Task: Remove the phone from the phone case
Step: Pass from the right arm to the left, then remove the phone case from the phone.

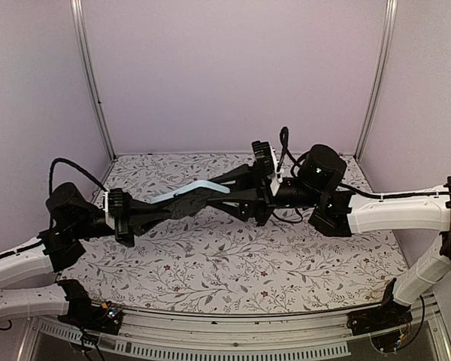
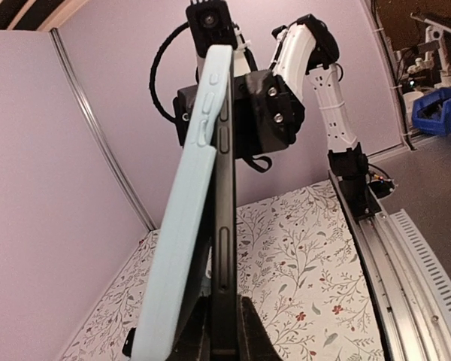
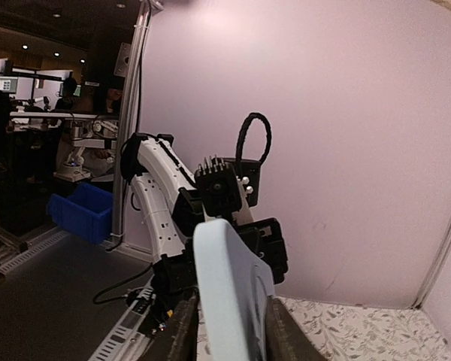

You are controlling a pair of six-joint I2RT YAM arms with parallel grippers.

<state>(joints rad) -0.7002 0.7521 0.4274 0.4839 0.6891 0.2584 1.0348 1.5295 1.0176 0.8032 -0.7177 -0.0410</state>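
Hanging in mid-air above the flowered counter [image 1: 233, 263], the black phone [image 2: 224, 226] has one end clamped in the left jaws. Its long axis runs roughly level from one arm across to the other. The pale blue phone case [image 2: 182, 226] gapes off at that end and hugs the phone farther along. The right jaws flank the case's other end; whether they pinch it I cannot tell.
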